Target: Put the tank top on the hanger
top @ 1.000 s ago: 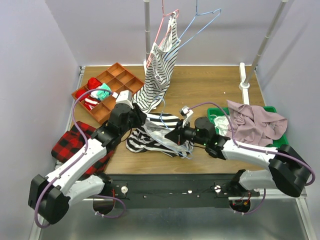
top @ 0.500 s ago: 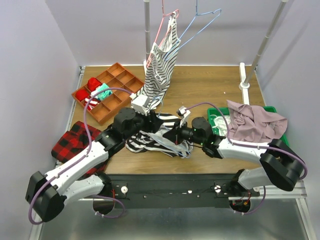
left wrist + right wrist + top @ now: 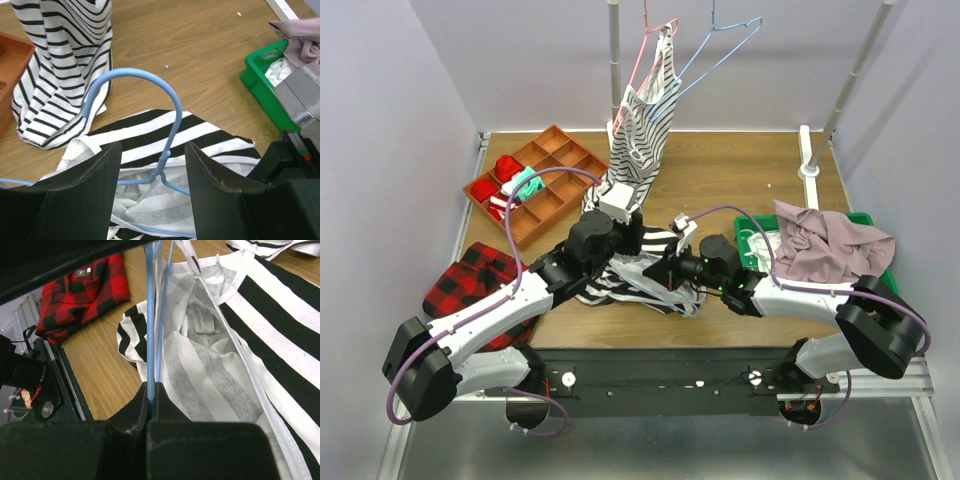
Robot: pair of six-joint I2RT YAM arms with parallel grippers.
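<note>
Between the left gripper's [image 3: 152, 150] fingers [image 3: 95, 175], which stand apart and hold nothing, rises the twisted neck of the hanger [image 3: 172, 107], its blue hook curving up and to the left above them. Opposite, the right gripper [image 3: 151, 390] is pinched shut on one blue wire of the same hanger, well above the table. Beneath both lies the tank top [image 3: 150, 135], crumpled on the wooden table [image 3: 740, 170] near its near edge, pale inner face and a thin strap upward. Whether any wire has passed under a strap cannot be told. Over the last second the left arm has swung from the garment's left flank to a place over its middle and its jaws have widened, while the right has kept its clamp. By this reading the left side is now lined up to take the hook or neck, and the straps are not yet seated. Farther off hangs a finer-striped top [image 3: 640, 140] and, right, a mauve garment [image 3: 830, 245] lies in a green bin.
</note>
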